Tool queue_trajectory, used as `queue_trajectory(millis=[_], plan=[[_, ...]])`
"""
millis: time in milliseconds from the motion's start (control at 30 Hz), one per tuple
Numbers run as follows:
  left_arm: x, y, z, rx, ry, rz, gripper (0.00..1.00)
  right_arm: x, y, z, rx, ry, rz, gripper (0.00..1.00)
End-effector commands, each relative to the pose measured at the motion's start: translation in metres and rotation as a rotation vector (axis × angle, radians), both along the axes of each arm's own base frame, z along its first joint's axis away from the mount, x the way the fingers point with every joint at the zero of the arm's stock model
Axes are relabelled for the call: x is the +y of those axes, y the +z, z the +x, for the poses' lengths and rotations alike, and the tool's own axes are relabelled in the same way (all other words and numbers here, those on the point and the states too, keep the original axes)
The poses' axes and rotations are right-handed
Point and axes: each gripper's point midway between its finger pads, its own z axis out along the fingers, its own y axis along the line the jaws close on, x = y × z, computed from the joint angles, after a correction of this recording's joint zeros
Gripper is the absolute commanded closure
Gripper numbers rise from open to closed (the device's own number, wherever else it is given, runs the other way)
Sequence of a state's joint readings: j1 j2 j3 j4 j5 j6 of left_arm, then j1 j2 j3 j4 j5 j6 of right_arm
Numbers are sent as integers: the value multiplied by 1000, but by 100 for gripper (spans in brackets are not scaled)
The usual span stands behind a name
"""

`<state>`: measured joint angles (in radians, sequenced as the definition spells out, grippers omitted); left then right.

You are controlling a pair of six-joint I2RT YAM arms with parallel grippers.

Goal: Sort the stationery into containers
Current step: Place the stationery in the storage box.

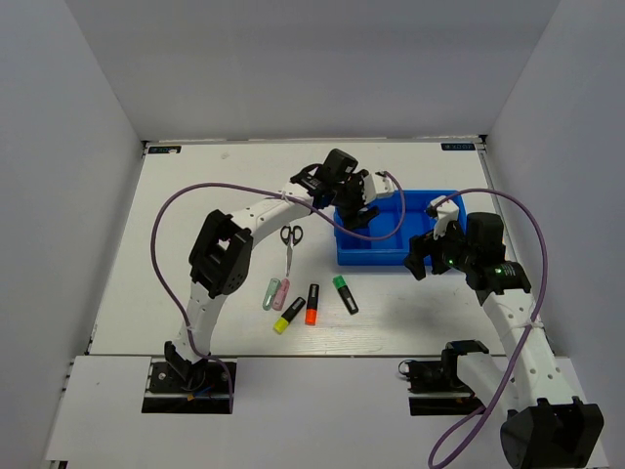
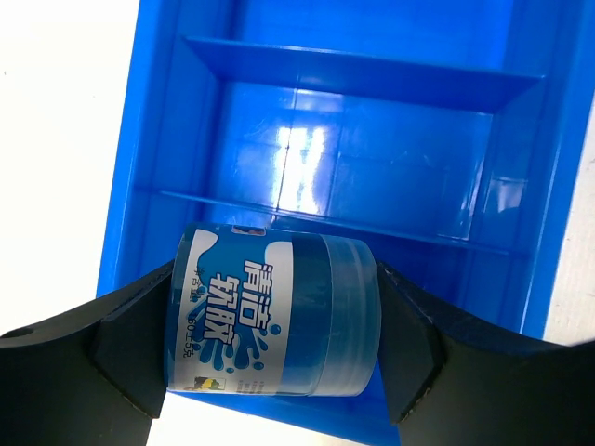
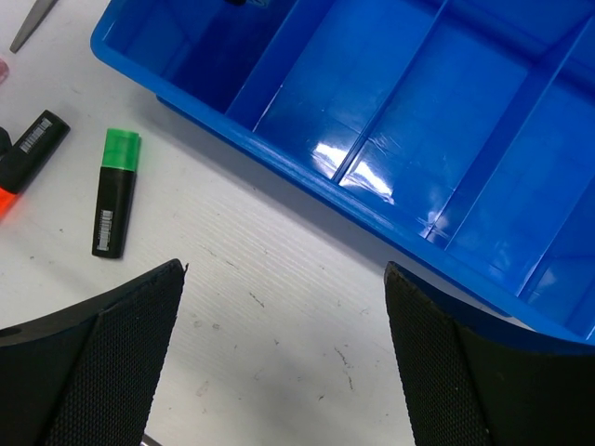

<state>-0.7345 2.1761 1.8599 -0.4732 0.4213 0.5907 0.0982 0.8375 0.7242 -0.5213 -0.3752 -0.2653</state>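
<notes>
Tub of cleaning gel, clamped in left gripper [image 1: 354,207], hangs directly above tray [image 2: 372,158] end compartment; right gripper [image 3: 284,269], spread wide and empty, stands over bench [image 3: 260,232] beside tray.

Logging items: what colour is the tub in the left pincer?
Blue tub with white printed label; clearest in left wrist view.

Light: bright, even, from overhead.
Glare: white streaks on blue tray [image 2: 400,177] floor, 12 o'clock, left wrist view.
Shadows: soft, faint.
</notes>
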Motion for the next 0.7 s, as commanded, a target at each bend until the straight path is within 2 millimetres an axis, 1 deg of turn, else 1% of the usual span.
queue_trajectory(millis=[0, 33, 67, 167, 200, 233, 267, 300, 333, 367, 467, 567, 600, 633, 667], plan=[[-3, 34, 9, -84, 12, -52, 20, 0, 11, 8, -45, -6, 7, 10], [-3, 37, 8, -77, 17, -61, 16, 0, 10, 7, -44, -4, 5, 10], [-4, 40, 8, -80, 19, -65, 14, -1, 11, 8, -46, -6, 5, 10], [-5, 49, 9, -82, 27, -85, 14, -1, 10, 7, -42, -5, 3, 10], [-5, 55, 9, -89, 29, -91, 14, -1, 9, 7, -40, -8, 5, 10], [-5, 58, 10, -91, 31, -98, 12, -1, 10, 8, -42, -8, 5, 10], [-6, 58, 7, -90, 24, -100, 10, -1, 10, 8, -42, -8, 5, 10], [-6, 63, 7, -95, 25, -107, 10, 0, 11, 7, -44, -3, 8, 10], [-5, 63, 7, -91, 26, -106, 8, 0, 10, 7, -41, -4, 7, 10], [-5, 63, 6, -87, 25, -107, 8, -1, 9, 7, -38, -7, 7, 10], [-3, 64, 4, -79, 24, -105, 2, -1, 10, 7, -41, -6, 8, 10], [-3, 66, 3, -71, 30, -112, 2, -1, 10, 8, -44, -5, 7, 10], [-2, 75, 2, -81, 36, -121, 4, -1, 10, 7, -42, -4, 9, 10], [-1, 77, 3, -85, 41, -123, 7, 0, 9, 7, -40, -2, 8, 10], [0, 83, 4, -89, 57, -132, 18, -1, 9, 7, -40, -1, 8, 10]])
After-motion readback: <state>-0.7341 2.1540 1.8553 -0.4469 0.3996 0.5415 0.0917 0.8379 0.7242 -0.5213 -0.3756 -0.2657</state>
